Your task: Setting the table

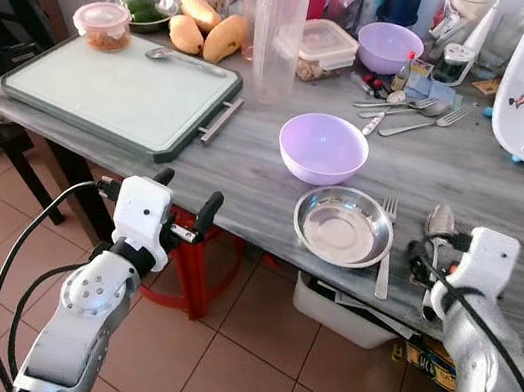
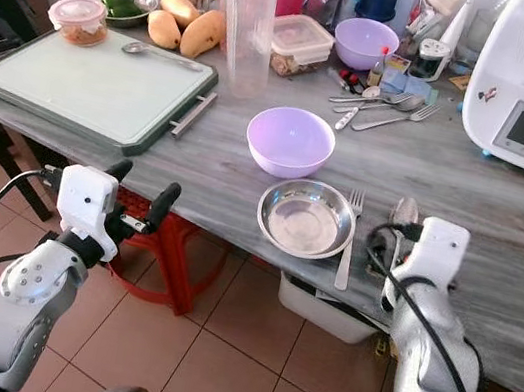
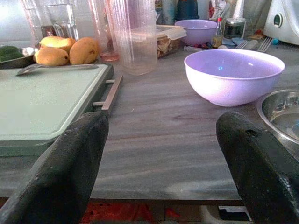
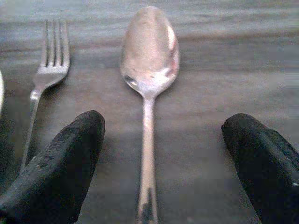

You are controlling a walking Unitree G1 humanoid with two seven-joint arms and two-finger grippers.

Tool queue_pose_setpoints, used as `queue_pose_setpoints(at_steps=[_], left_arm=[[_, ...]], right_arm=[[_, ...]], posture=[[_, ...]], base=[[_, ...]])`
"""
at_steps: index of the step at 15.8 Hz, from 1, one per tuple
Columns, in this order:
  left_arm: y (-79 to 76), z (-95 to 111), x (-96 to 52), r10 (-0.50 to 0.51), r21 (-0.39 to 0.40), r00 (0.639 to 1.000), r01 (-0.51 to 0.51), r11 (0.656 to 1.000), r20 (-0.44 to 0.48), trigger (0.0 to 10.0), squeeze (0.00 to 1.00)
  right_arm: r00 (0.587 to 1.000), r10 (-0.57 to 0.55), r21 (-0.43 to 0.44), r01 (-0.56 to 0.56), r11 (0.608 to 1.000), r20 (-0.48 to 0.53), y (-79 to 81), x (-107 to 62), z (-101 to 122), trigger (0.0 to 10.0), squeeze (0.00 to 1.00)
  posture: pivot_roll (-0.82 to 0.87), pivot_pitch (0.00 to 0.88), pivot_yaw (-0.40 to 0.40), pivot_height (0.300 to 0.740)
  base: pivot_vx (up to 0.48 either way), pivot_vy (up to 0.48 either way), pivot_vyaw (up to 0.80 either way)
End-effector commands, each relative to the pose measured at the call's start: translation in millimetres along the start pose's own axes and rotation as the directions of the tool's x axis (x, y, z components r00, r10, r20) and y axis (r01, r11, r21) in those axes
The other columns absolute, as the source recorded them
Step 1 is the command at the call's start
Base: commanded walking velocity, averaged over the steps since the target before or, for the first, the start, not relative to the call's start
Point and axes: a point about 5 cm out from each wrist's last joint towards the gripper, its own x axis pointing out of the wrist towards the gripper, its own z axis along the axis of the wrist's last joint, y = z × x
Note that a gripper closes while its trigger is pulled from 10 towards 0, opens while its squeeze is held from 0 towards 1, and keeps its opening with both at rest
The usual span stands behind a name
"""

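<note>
A grey, wood-grained tabletop (image 1: pixel 247 168) is seen carrying the setting. A shallow round steel plate (image 1: pixel 343 227), shiny and empty, is placed near the front edge, with a smooth lilac plastic bowl (image 1: pixel 322 148), also empty, just behind it. A steel fork (image 1: pixel 386 246) is laid just beside the plate on its right, its long axis running front to back and its tines pointed away from the robot. A polished steel spoon (image 4: pixel 148 65) is laid to the right of the fork, parallel to it, bowl end away from the robot and handle towards the table edge.

The right gripper (image 4: pixel 168 163) is held low over the spoon handle, its jaws spread wide to either side of it without touching it. The left gripper (image 1: pixel 182 204) is held off the front edge of the tabletop, its jaws likewise wide apart with nothing between them.

Farther back, a pale green cutting board (image 1: pixel 118 90) with a dark rim is seen, with a lidded tub (image 1: pixel 102 24) and a second spoon (image 1: pixel 180 59) on it. A tall clear bottle (image 1: pixel 276 31) with an orange cap is stood beside it, and mangoes (image 1: pixel 210 30) are laid behind.
</note>
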Motion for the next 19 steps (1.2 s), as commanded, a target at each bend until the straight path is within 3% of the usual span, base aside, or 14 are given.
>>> queue_pose_setpoints(at_steps=[1,2,3,4,5,7,13,16,19], left_arm=[[1.3,0.9,-0.2,0.004,0.016,1.0,-0.004,1.0,0.005,10.0,0.0],[0.9,0.7,-0.4,0.002,0.015,1.0,-0.002,1.0,0.005,10.0,0.0],[0.5,0.4,-0.5,0.001,0.014,1.0,-0.001,1.0,0.004,10.0,0.0],[0.3,0.2,-0.7,0.0,0.013,1.0,0.0,1.0,0.004,10.0,0.0],[-0.1,-0.3,-0.8,-0.001,0.012,1.0,0.001,1.0,0.003,10.0,0.0],[-0.4,-0.7,-1.0,-0.002,0.011,1.0,0.002,1.0,0.002,10.0,0.0],[1.5,-0.6,-7.2,-0.001,0.014,1.0,0.001,1.0,-0.006,10.0,0.0],[1.8,-0.5,-10.7,-0.009,0.017,1.0,0.009,1.0,-0.017,10.0,0.0],[2.7,-0.2,-16.1,-0.018,0.021,0.999,0.019,1.0,-0.034,10.0,0.0]], right_arm=[[1.0,-0.014,0.013,0.013,1.0,0.026,-0.2,-5.2,3.3,10.0,1.0],[0.999,-0.019,0.015,0.018,1.0,0.032,-0.3,-7.9,1.5,10.0,0.95],[0.999,-0.029,0.017,0.028,0.999,0.043,-1.2,-10.7,-0.4,10.0,0.39],[0.997,-0.036,0.025,0.034,0.999,0.061,-2.2,-11.7,-0.5,10.0,0.15],[0.994,-0.049,0.025,0.047,0.999,0.096,-3.8,-12.9,1.3,10.0,0.0],[0.992,-0.057,0.028,0.055,0.998,0.114,-4.7,-13.2,0.4,10.0,0.0],[0.962,-0.216,-0.033,0.224,0.974,0.169,-22.7,-18.3,-0.6,10.0,0.0],[0.949,-0.282,-0.073,0.294,0.953,0.144,-31.9,-20.8,-6.4,10.0,0.0],[0.951,-0.284,-0.077,0.294,0.953,0.123,-31.9,-14.7,-6.1,10.0,0.0]], posture=[[0.0,0.012,0.065,0.74],[0.0,0.012,0.064,0.74],[-0.01,0.013,0.065,0.74],[-0.01,0.014,0.066,0.74],[-0.01,0.014,0.066,0.74],[-0.01,0.013,0.065,0.74],[0.0,0.04,0.077,0.74],[0.0,0.058,0.085,0.74],[0.02,0.088,0.096,0.74]], base=[[0.0,0.0,0.0],[0.0,0.0,0.0],[0.0,0.0,0.0],[0.0,0.0,0.0],[0.0,0.0,0.0],[0.0,0.0,0.0],[0.0,0.0,0.0],[0.0,0.0,0.0],[0.0,0.0,0.0]])
